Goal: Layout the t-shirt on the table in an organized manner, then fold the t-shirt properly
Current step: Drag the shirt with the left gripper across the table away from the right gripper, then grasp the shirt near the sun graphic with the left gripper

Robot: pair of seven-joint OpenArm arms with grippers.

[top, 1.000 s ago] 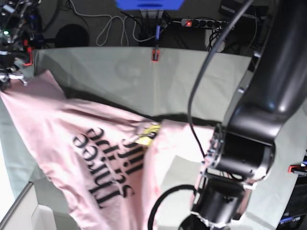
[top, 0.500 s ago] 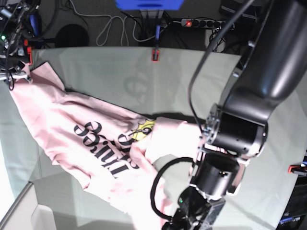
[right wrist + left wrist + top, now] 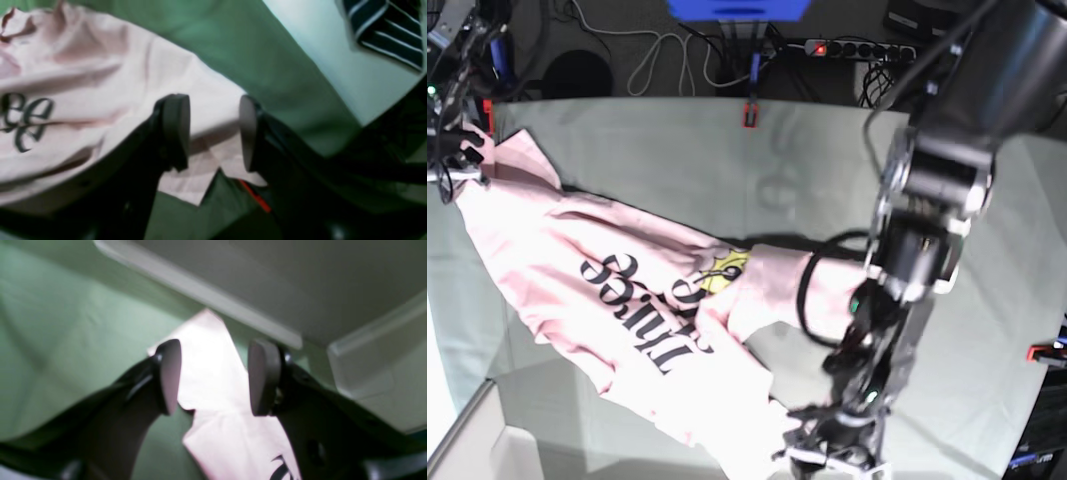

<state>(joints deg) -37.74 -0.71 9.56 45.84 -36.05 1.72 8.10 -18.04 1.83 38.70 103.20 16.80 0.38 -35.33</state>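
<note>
The pale pink t-shirt (image 3: pixel 627 270) lies on the grey-green table (image 3: pixel 727 160), stretched from the far left corner to the near middle, with its black lettering facing up. My left gripper (image 3: pixel 832 455) hangs over the shirt's near corner. In the left wrist view it (image 3: pixel 215 376) is open, with pink cloth (image 3: pixel 233 440) lying under the gap between its fingers. My right gripper (image 3: pixel 449 165) is over the shirt's far left corner. In the right wrist view it (image 3: pixel 211 131) is open above the cloth (image 3: pixel 100 76), and the fingers do not pinch it.
Red clamps sit on the far edge (image 3: pixel 750 113), at the far left corner (image 3: pixel 487 115) and at the right edge (image 3: pixel 1042 352). One also shows under the right gripper (image 3: pixel 255 196). A white box (image 3: pixel 477 440) stands off the near left corner. The left arm (image 3: pixel 937 200) rises over the table's right half.
The left arm has come down over the shirt's near corner. The shirt has settled lower and flatter on the table. The right gripper has barely moved.
</note>
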